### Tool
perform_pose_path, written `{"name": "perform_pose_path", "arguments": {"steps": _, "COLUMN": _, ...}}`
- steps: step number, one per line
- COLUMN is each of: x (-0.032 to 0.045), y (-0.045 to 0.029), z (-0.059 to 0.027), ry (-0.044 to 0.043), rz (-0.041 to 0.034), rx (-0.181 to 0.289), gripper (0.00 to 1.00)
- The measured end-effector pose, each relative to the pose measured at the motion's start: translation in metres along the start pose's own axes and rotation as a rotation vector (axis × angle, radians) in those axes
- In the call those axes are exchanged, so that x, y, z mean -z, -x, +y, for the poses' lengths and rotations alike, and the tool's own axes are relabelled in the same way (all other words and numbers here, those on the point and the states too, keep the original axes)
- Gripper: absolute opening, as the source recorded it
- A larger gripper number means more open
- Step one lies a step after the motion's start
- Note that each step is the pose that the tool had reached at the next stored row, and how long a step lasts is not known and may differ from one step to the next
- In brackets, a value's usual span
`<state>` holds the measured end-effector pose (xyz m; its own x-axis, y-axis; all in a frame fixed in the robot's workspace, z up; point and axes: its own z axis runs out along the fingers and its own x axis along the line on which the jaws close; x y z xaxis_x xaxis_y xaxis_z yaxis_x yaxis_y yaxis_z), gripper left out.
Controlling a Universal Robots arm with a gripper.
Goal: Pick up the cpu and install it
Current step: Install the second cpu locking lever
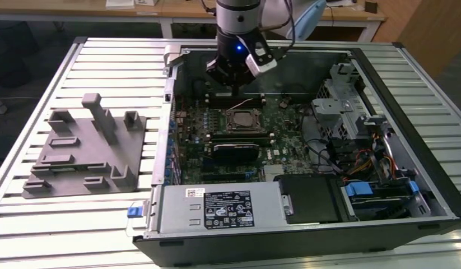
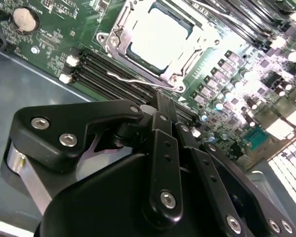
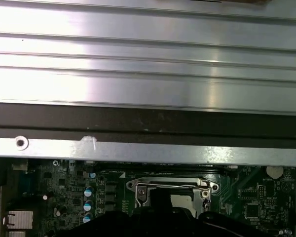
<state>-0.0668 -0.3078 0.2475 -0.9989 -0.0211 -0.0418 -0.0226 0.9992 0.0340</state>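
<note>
- Nearest to the exterior camera is the power supply (image 1: pixel 219 208), a grey metal box with a black printed label, at the front edge of the open computer case (image 1: pixel 439 185).
- On the exterior view's left, the grey plastic fixture plate (image 1: pixel 84 154) lies on the ribbed aluminium counter (image 1: pixel 36 224); it looks matte, with upright posts and shallow pockets.
- Further right, inside the case, is the green motherboard (image 1: pixel 283 154). The cpu (image 1: pixel 241 119) sits in its socket frame (image 2: pixel 119 29): a flat square chip with a pale, shiny metal top that glares brightly in the second wrist view (image 2: pixel 158 33).
- The thin wire retention lever (image 2: pixel 130 79) stands loose beside the socket, so I judge the chip is placed but not clamped.
- The gripper (image 1: pixel 228 75) hangs over the rear part of the board, beside the socket and not touching the chip. Its black fingers (image 2: pixel 166 111) are pressed together and grasp nothing.
- Risk: a chip that sits not fully flat could bend the socket contacts when it is clamped; I cannot tell if it is level.
</note>
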Motion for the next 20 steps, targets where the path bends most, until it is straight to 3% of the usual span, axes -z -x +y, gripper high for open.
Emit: {"name": "perform_pose_path", "arguments": {"steps": 20, "x": -0.0089, "y": 0.0114, "z": 0.0010, "ry": -0.0003, "rz": 0.0002, "rx": -0.004, "gripper": 0.11}}
